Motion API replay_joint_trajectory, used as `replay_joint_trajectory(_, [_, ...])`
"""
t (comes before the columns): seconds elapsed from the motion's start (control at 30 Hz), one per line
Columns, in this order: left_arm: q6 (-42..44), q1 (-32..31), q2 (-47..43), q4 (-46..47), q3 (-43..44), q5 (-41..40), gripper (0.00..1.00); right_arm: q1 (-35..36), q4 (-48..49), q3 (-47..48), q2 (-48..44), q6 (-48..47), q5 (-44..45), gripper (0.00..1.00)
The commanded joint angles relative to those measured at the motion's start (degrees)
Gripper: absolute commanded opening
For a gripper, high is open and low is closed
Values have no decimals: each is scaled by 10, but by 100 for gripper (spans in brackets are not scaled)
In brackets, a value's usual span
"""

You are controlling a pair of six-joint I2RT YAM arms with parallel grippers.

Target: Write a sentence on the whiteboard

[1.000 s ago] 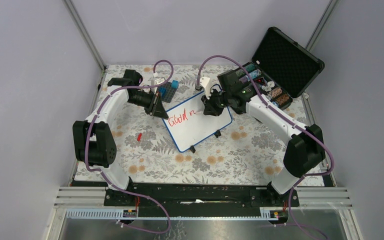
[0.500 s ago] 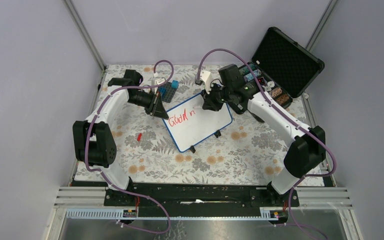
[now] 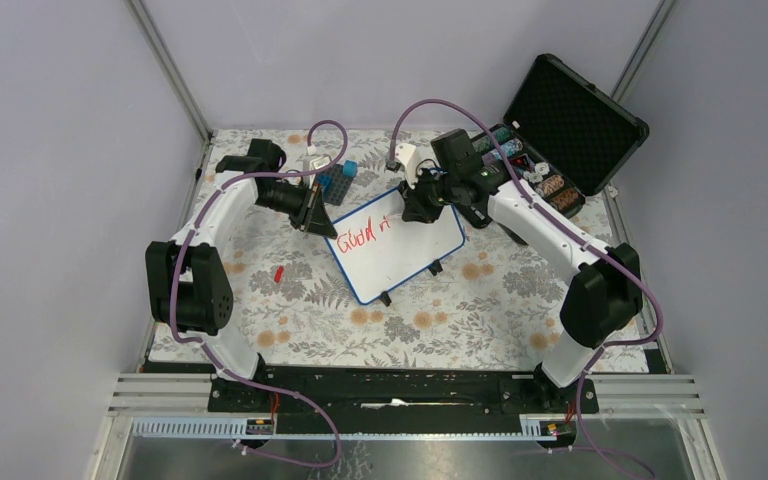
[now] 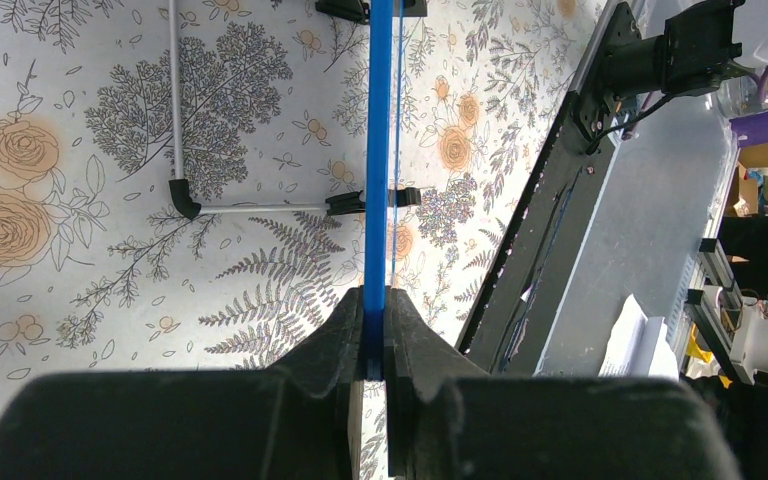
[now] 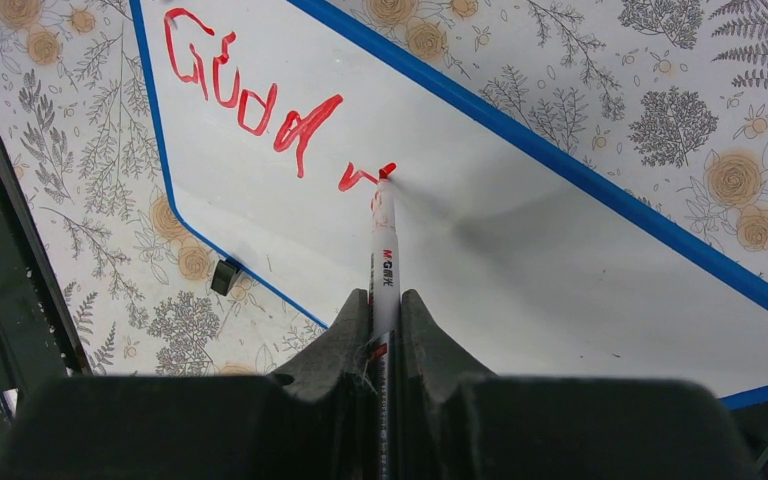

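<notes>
The whiteboard sits mid-table, and the left gripper pinches its blue rim. The right gripper clamps the marker, tip touching the sentence. Too much pressure could tilt the board and smear the letters.

1. Black case: open, lid raised and lined with dark foam. Small bottles and coloured items sit in its tray.
2. Floral cloth: lies beneath the case and runs leftward from it.
3. Blue block: well left of the case, touching a dark grey studded baseplate.
4. Small red piece: on the cloth, far left of the case and nearer the camera.
</notes>
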Motion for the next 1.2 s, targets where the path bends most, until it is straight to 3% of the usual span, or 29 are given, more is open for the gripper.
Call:
replay_joint_trajectory(0.0, [10,-9,-5,0,5,10,0,5,10,-3,-7,-3,6,0])
replay_joint_trajectory(0.8, [-2,-9,-10,10,6,-22,0,-34,-11,-5,-54,7,-77,0])
replay_joint_trajectory(1.17, [-11,-9,-12,21,0,-37,0,-40,14,-33,-55,14,-71,0])
